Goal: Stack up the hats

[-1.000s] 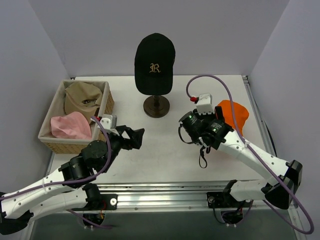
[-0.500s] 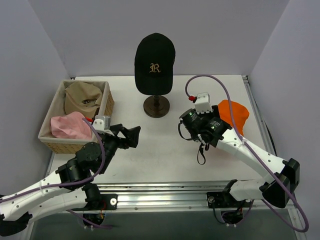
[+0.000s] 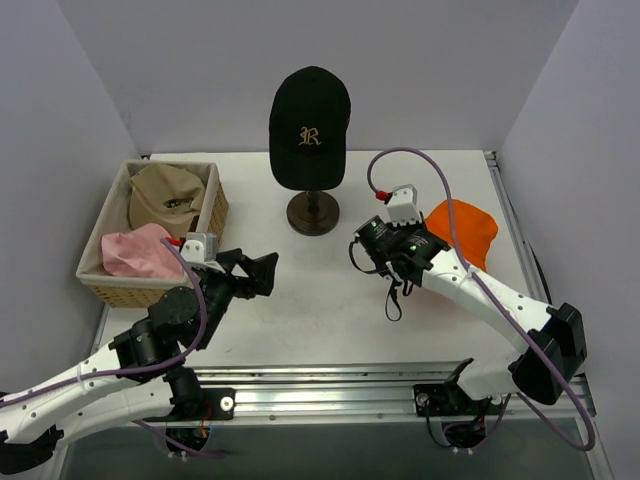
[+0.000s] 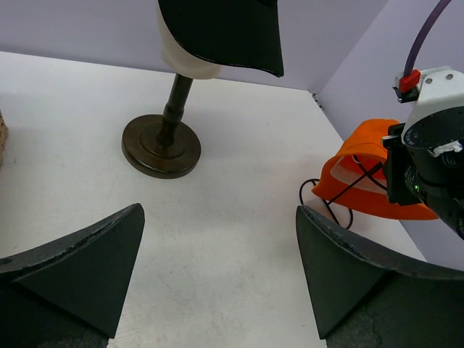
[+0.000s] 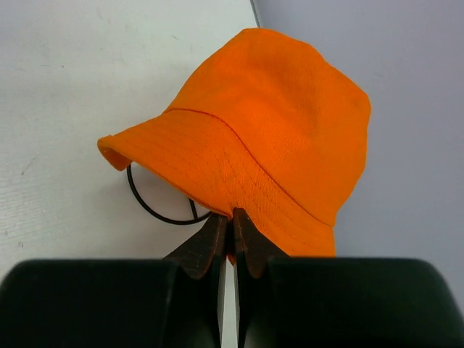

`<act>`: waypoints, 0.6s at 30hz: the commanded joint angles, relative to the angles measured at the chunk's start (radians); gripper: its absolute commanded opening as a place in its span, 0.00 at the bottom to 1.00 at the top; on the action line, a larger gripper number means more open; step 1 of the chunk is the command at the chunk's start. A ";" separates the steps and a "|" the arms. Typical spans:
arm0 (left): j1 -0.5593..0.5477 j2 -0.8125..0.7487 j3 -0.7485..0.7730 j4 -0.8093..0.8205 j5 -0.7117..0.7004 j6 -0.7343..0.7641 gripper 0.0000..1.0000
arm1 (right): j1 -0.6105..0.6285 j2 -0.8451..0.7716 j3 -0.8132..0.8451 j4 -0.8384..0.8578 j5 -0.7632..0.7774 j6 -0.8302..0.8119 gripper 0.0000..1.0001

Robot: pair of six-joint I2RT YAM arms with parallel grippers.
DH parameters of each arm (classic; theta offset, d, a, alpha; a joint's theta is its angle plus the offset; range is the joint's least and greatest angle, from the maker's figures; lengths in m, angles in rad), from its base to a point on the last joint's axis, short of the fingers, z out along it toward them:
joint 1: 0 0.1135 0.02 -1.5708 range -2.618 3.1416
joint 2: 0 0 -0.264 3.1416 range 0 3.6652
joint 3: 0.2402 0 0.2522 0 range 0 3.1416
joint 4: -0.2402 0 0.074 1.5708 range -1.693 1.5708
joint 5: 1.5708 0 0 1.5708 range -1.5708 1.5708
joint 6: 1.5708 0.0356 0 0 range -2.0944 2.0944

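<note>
Out to the left of the left gripper (image 3: 260, 274): rectangular woven wicker basket (image 3: 96, 286), coarse and straw-coloured, with a soft tan cap (image 3: 165, 195) crumpled in the far half and a pale pink hat (image 3: 135, 250), limp and rounded, in the near half. Jaws of that gripper spread wide and released, nothing between the matte black wedge-shaped fingers (image 4: 94, 268), only smooth white table (image 3: 300, 320) beneath. Ahead of those fingers and slightly left: round dark turned-wood stand (image 4: 161, 145) with a slim stem, topped by a smooth cream egg-shaped head form (image 4: 185, 61). Over the form, upright, a black cap (image 3: 310, 110) of plain fabric with gold lettering on the front. Further right, the right gripper (image 5: 232, 221): fingers pressed together, clenched on the near brim edge of the orange hat (image 5: 268, 123). Bright stitched cloth, domed crown away from the fingertips, brim flaring toward them and curling up at its left end. Beneath that raised brim, just left of the fingertips, a thin black cord loop (image 5: 148, 203) flat on the table. Hat near the table's right edge, well apart from the basket.
</note>
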 commanded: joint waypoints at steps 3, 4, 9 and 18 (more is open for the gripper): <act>-0.003 0.002 0.002 0.041 -0.008 0.008 0.94 | 0.067 0.022 -0.060 0.007 -0.041 0.079 0.00; -0.003 0.002 0.003 0.041 -0.008 0.008 0.94 | 0.070 0.026 -0.074 0.010 -0.055 0.095 0.00; -0.002 0.003 0.002 0.043 -0.015 0.010 0.94 | 0.093 0.120 -0.087 -0.031 -0.101 0.175 0.00; -0.003 -0.016 -0.002 0.040 -0.024 0.011 0.94 | 0.058 0.170 -0.065 0.013 -0.198 0.170 0.00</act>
